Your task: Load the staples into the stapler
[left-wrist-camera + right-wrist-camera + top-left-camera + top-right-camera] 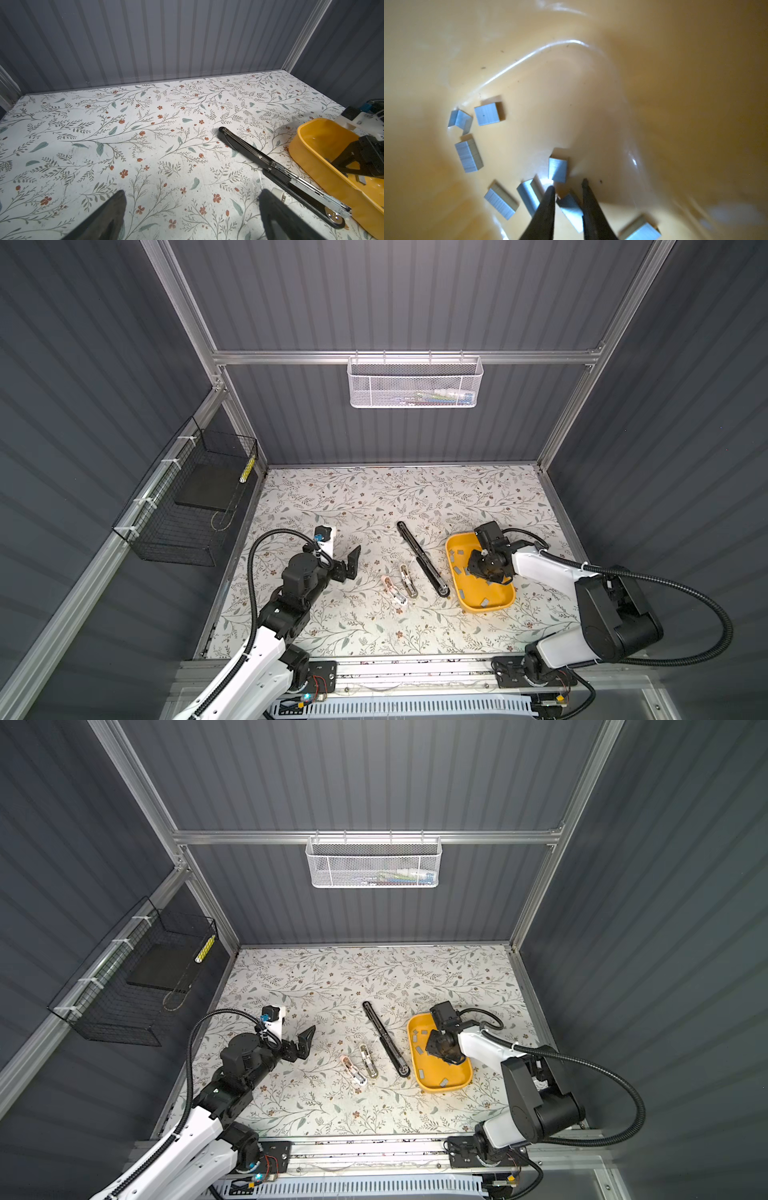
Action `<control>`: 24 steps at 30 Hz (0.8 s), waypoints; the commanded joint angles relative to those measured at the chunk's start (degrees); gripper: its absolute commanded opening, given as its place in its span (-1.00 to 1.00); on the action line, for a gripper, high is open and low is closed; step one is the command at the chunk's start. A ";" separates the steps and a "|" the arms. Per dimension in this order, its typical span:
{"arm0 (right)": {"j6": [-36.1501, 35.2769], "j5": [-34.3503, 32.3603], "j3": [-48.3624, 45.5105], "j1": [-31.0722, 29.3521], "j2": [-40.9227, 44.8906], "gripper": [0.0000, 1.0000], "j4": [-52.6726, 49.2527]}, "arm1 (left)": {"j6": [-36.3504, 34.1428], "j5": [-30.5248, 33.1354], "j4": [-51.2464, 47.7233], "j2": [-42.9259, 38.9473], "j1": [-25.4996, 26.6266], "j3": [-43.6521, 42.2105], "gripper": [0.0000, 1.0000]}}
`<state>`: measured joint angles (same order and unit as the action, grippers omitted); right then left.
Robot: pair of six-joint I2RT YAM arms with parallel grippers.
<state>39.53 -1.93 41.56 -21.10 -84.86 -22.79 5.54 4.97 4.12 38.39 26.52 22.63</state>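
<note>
The step now is picking up one strip of staples. The staples point(469, 155) lie loose in the yellow tray point(498, 593), which sits near the right edge of the table point(374, 497). They are small grey strips spread over the tray floor, some flat and some on their sides.

The right gripper point(568, 185) reaches down into the tray. Its jaws are narrow, with one on each side of a strip point(569, 207). I cannot tell if they pinch it or only stand beside it. Other strips lie just beside that one.

The left gripper point(192, 194) hangs over the left part of the table. Its jaws are wide and hold nothing.

The long stapler point(422, 560) lies between the tray and the middle of the table, just beside the tray. It is opened out flat and its shiny rail shows. Two small staplers point(408, 585) lie near it, closer to the middle. I cannot tell which stapler is the one to fill.

Next, I think the jaws must close on that one strip only and lift it straight up, so the strips beside it are not dragged along. The strip is small and smooth and could slip or twist. Then it must go into a stapler's rail. The left gripper may need to hold that stapler down.
</note>
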 commanded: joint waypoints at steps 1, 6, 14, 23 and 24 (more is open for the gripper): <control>1.75 -1.36 0.60 -1.01 -1.21 -0.49 -5.34 | -0.44 0.13 -0.40 0.02 0.02 -0.54 0.99; 2.57 -3.53 1.57 -2.86 -1.96 -0.50 -6.82 | -0.52 0.21 -0.50 -0.54 0.00 -0.75 0.99; 4.62 -5.58 2.38 -4.14 -4.09 -0.64 -8.14 | -0.53 0.38 -0.94 -0.87 0.02 -0.66 0.99; 6.44 -6.09 1.86 -4.58 -3.10 -0.60 -8.41 | -0.53 0.47 -0.69 -0.80 0.02 -0.75 0.99; 6.47 -6.02 1.77 -4.80 -2.86 -0.58 -8.42 | -0.57 0.48 -0.69 -0.77 -0.01 -0.68 0.99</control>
<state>44.66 -8.29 44.18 -25.19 -87.39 -27.31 5.54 4.97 3.86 38.24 26.52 22.61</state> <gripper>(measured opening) 0.205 0.997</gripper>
